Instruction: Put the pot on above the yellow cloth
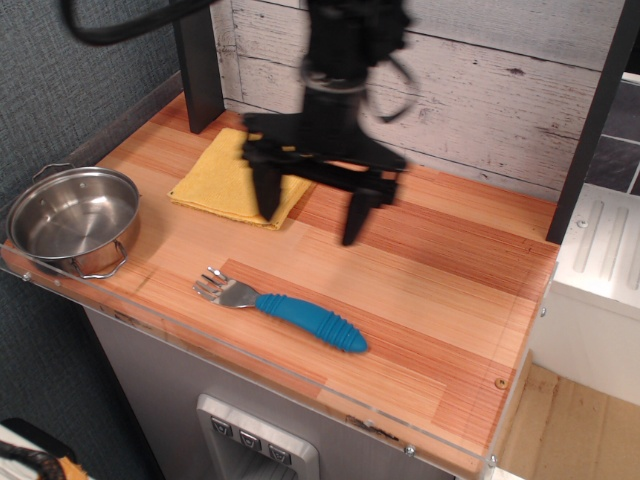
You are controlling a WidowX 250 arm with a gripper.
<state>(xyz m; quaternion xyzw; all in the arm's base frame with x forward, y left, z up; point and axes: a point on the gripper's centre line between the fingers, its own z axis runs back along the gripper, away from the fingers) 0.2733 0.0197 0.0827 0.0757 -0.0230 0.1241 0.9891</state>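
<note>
The gripper (311, 212) is held empty, fingers spread wide, above the yellow cloth (222, 178) edge. The pot (72, 219) sits at the table's left edge (untouched); its rim is best pinched squarely.

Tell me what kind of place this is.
Probably a mock kitchen counter set up for robot trials: a wood-look countertop against a whitewashed plank wall, with a steel pot, a yellow cloth and a blue-handled fork laid out under the open pincer.
</note>
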